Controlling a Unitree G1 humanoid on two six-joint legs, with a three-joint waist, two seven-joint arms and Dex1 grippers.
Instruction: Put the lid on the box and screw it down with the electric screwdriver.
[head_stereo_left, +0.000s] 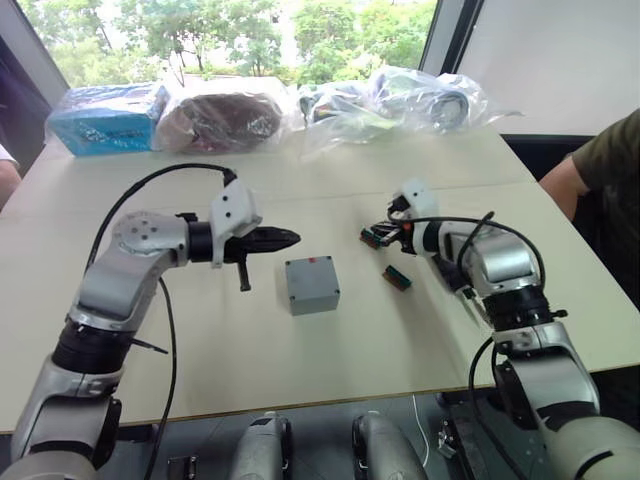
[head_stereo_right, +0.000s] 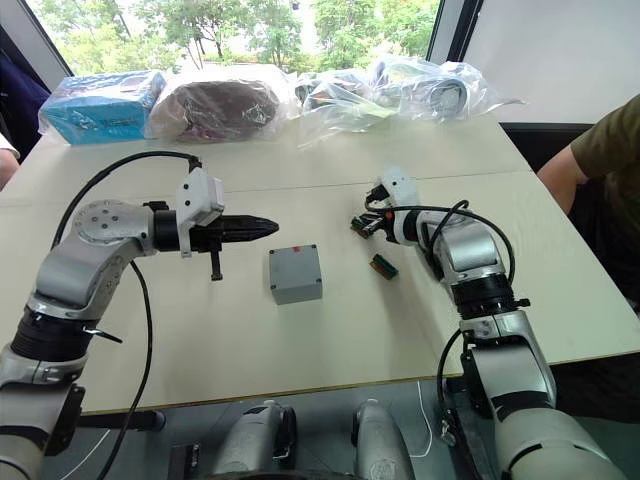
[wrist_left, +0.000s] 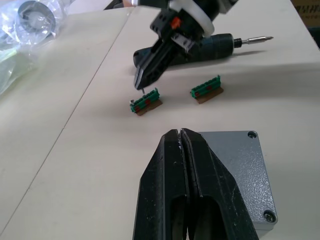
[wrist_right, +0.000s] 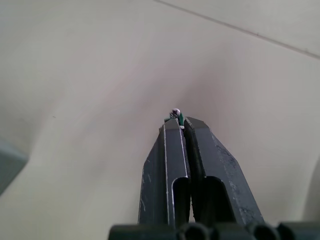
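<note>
I am holding my left gripper (head_stereo_left: 290, 238) above the table (head_stereo_left: 200, 340), fingers pressed together with nothing between them, tips pointing toward my right, just beside and a little behind the box (head_stereo_left: 311, 284). In the left wrist view the closed fingertips (wrist_left: 180, 137) are hovering just beyond the far edge of the lid (wrist_left: 240, 170), which is already sitting flat on the box; a screw head is showing in two of its corners.

My right gripper (wrist_left: 142, 80) is tilting down at the table near two small green-brown blocks (wrist_left: 145, 102). Its fingers are clenched, and in the right wrist view a tiny screw (wrist_right: 175, 114) with a greenish shaft is poking out between the tips, so I am pinching that.

The electric screwdriver (wrist_left: 220, 44) is lying on its side on the table just behind my right gripper, bit pointing away from the blocks, well apart from the box.

Along the far table edge: a blue package (head_stereo_left: 105, 118) and several clear plastic bags (head_stereo_left: 400, 100). A person's arm (head_stereo_left: 585, 170) is resting at the right side of the table.
</note>
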